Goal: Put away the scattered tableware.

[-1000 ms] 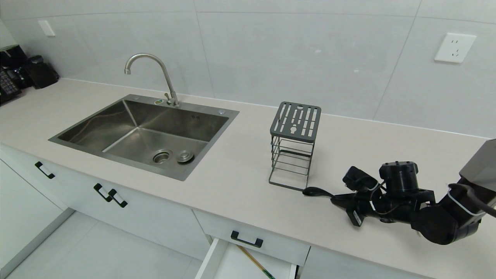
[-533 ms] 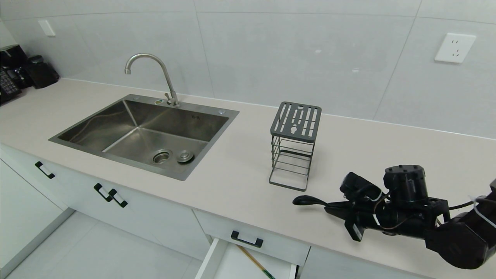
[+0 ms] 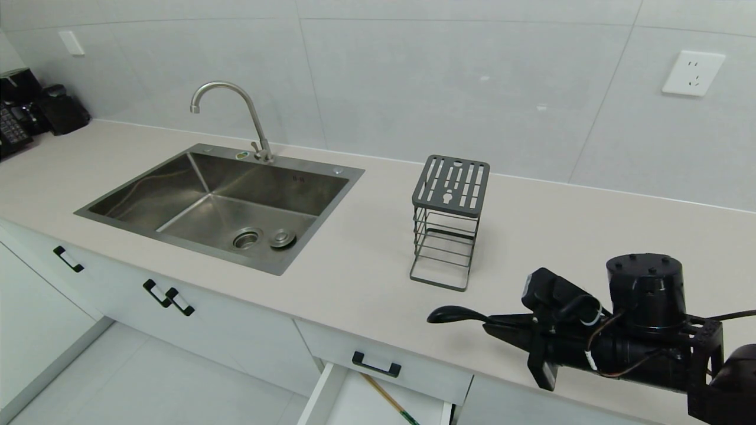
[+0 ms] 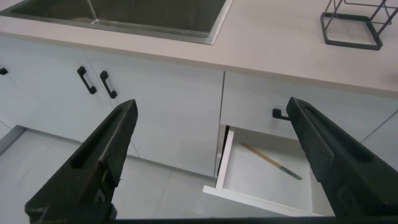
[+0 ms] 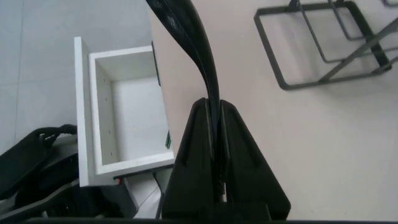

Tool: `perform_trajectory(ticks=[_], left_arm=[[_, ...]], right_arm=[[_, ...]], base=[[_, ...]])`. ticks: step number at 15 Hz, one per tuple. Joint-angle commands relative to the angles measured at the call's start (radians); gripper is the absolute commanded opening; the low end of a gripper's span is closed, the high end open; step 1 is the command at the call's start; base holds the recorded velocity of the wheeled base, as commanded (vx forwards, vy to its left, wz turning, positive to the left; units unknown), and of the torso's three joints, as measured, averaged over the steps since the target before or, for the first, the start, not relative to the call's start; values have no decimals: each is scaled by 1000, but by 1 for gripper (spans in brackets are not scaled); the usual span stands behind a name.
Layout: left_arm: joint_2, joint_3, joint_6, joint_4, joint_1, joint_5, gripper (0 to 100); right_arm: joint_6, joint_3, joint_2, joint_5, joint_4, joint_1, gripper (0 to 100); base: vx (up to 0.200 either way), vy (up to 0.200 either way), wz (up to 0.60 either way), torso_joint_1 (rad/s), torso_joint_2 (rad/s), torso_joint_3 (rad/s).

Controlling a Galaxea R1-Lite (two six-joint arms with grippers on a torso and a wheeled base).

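A black spoon point(image 3: 458, 316) is held level above the counter's front edge, its bowl pointing left, with my right gripper point(image 3: 502, 326) shut on its handle. In the right wrist view the spoon point(image 5: 189, 43) sticks out from the shut gripper point(image 5: 214, 106), over the countertop beside the open white drawer point(image 5: 124, 118). That drawer point(image 3: 348, 401) stands pulled out below the counter, with a thin chopstick point(image 3: 390, 400) lying in it. My left gripper point(image 4: 211, 109) hangs open in front of the cabinets, facing the drawer point(image 4: 261, 186) and the chopstick point(image 4: 270, 160).
A dark wire rack point(image 3: 449, 221) stands on the beige counter point(image 3: 366, 260), just behind the spoon. A steel sink point(image 3: 218, 200) with a curved tap point(image 3: 230, 106) lies to the left. Black appliances point(image 3: 29, 112) sit at the far left corner.
My right gripper has carried the spoon away from the rack, toward the counter's front edge and slightly left. The rack, sink and drawer have not moved.
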Motion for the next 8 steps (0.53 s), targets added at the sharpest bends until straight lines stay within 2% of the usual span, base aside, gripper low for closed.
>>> perform_trajectory(ticks=[1, 3, 8], left_arm=[[0, 0, 0, 0, 0, 0, 100], [0, 0, 0, 0, 0, 0, 100], [0, 0, 0, 0, 0, 0, 100]], right_arm=[[5, 12, -31, 0, -4, 10, 0], [5, 13, -44, 0, -6, 15, 0], [29, 19, -56, -11, -4, 137, 0]], base=[[0, 0, 0, 0, 0, 0], [0, 0, 0, 0, 0, 0], [0, 0, 0, 0, 0, 0]])
